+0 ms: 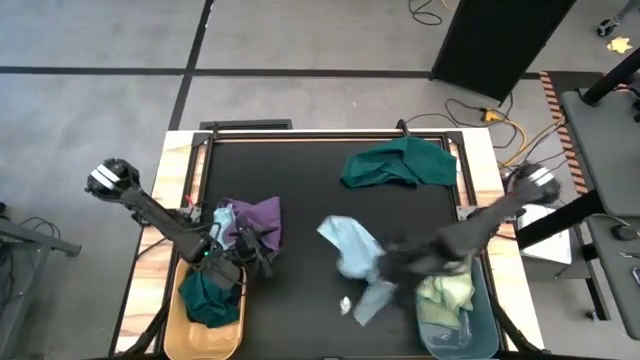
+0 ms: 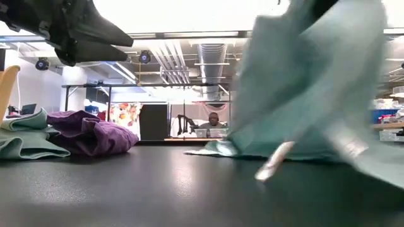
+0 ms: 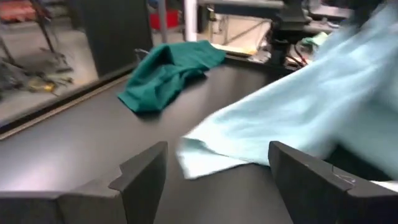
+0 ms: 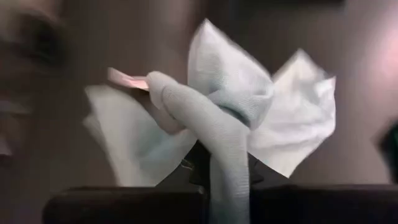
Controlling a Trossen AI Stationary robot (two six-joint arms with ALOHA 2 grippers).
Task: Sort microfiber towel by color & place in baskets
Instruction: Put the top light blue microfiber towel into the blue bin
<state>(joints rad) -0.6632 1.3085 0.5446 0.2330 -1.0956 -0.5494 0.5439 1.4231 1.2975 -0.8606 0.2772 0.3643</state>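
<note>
A: We see the right claw point(image 1: 400, 268) pinching the light blue towel point(image 1: 352, 255) at a bunched part, so the rest hangs loose and can be carried. It is over the worktop point(image 1: 310, 180), just left of the grey-blue basket point(image 1: 470, 335) at the near right corner. We judge the basket is the goal, because a pale yellow-green towel point(image 1: 445, 295) already lies in it.

B: And which way does the blue cloth run?

A: Its long axis goes from far-left to near-right in the view from above, with one free corner pointing to the far left and a tail reaching the near edge. A small tag shows at that near end.

B: What about the other arm?

A: The left claw point(image 1: 243, 255) waits with its fingers spread and nothing between them, at the near left, above the orange-yellow basket point(image 1: 175, 320). A dark green towel point(image 1: 208, 296) is inside that basket, so we think dark colours belong there. The purple towel point(image 1: 258, 215) lies crumpled just beside this claw, perhaps the next one for it. Another dark green towel point(image 1: 400, 163) lies at the far right, well apart from both claws.
</note>
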